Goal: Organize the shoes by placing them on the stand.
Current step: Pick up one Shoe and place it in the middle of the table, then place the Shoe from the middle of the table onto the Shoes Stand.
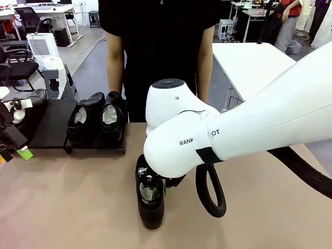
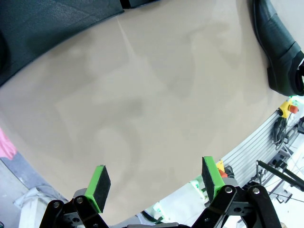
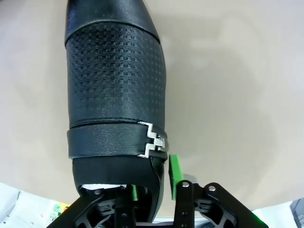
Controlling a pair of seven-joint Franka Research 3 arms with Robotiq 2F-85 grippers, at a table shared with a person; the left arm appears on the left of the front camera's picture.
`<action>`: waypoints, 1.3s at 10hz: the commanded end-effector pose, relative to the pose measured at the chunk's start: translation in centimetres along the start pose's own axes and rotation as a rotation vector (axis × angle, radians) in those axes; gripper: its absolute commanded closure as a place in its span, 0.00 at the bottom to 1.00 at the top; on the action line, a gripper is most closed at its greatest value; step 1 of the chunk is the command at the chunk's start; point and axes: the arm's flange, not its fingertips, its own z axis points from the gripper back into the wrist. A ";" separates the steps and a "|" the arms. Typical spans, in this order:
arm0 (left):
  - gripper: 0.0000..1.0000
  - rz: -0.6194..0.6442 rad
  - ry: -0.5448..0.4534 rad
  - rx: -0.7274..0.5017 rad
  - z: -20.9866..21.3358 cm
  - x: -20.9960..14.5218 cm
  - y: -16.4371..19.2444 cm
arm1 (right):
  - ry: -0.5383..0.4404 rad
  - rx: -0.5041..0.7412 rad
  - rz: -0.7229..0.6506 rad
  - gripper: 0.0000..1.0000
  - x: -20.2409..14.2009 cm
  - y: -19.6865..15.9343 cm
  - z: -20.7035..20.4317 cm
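The stand (image 1: 52,127) is a low black platform at the table's back left. Two glossy black shoes (image 1: 97,120) sit side by side on its right section, and another shoe (image 1: 28,101) rests at its far left end. A further shoe (image 1: 150,199) stands on the tan tabletop in the middle, under my right arm. In the right wrist view this shoe (image 3: 114,80) has a textured top and a buckled strap. My right gripper (image 3: 154,185) straddles its side wall, the right pad a sliver off the leather. My left gripper (image 2: 156,180) hangs open over bare tabletop, in front of the stand's left end (image 1: 13,153).
A person in black (image 1: 155,52) stands at the far side, arms hanging down. A white table (image 1: 254,65) stands at the back right. In the left wrist view the table's edge has an aluminium rail with a red stop button (image 2: 290,107). The tabletop's front left lies bare.
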 end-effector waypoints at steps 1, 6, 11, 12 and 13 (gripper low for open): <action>0.00 -0.004 -0.001 -0.008 0.0 -0.3 -0.2 | -0.020 0.011 -0.032 0.00 0.1 0.6 0.7; 0.00 -0.004 -0.001 -0.008 0.0 -0.3 -0.2 | 0.071 0.008 -0.062 0.00 -1.2 0.2 2.8; 0.00 -0.004 -0.001 -0.008 0.0 -0.3 -0.2 | -0.009 0.024 -0.030 0.00 -0.4 0.2 1.8; 0.00 -0.004 -0.001 -0.008 0.0 -0.3 -0.2 | -0.009 0.024 -0.030 0.00 -0.4 0.2 1.8; 0.00 -0.004 -0.001 -0.008 0.0 -0.3 -0.2 | -0.009 0.024 -0.030 0.00 -0.4 0.2 1.8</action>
